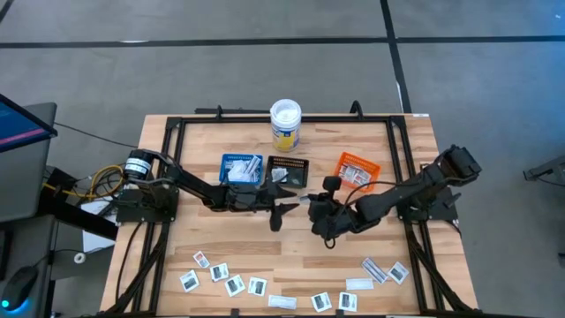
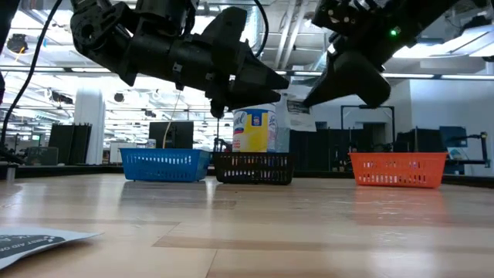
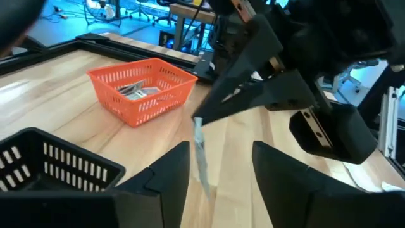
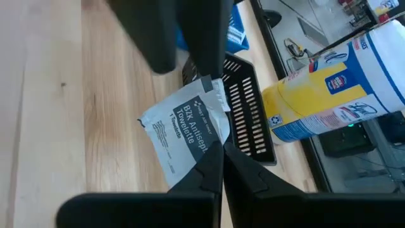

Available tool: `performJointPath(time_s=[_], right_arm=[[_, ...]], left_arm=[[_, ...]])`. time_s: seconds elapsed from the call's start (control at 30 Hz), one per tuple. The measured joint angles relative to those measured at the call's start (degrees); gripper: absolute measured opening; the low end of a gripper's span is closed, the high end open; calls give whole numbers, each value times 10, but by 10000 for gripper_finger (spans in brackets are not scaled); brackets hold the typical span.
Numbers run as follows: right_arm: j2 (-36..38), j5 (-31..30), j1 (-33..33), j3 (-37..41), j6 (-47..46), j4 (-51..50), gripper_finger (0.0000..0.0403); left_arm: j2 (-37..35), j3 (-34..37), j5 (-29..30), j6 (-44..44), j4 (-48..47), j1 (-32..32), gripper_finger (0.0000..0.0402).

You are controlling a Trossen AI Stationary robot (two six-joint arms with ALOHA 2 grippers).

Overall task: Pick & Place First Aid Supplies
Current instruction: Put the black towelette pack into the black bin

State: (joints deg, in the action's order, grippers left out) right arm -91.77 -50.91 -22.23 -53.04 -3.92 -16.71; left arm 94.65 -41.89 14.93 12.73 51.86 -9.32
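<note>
In the high view both arms meet at mid-frame: the left pincer point(image 1: 284, 210) and right pincer point(image 1: 311, 208) face each other just below the black tray point(image 1: 288, 167), with the blue tray point(image 1: 240, 167) to its left, the orange tray point(image 1: 356, 168) to its right and the tub point(image 1: 285, 124) above; loose packets point(image 1: 234, 284) lie along the bottom edge of the tabletop point(image 1: 229, 237). In the low view the two pincers hang above the tabletop at upper centre, tips close together. In the left wrist view the left fingers point(image 3: 169, 170) stand spread on either side of a towelette packet point(image 3: 200, 155) seen edge-on at centre frame. In the right wrist view the right pincer point(image 4: 218, 155) pinches that packet by its lower corner. This looks like a handover; to do it well, the left should probably close squarely on the free half before the right lets go, then carry it to a tray.
</note>
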Motion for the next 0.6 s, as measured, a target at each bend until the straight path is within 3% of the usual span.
performJointPath(time_s=[0.37,0.6], right_arm=[[0,1,10,-24,43,56,1],[0,29,10,-24,45,71,1]], left_arm=[[0,0,12,-2,0,1,162],[0,0,14,-3,0,11,114]])
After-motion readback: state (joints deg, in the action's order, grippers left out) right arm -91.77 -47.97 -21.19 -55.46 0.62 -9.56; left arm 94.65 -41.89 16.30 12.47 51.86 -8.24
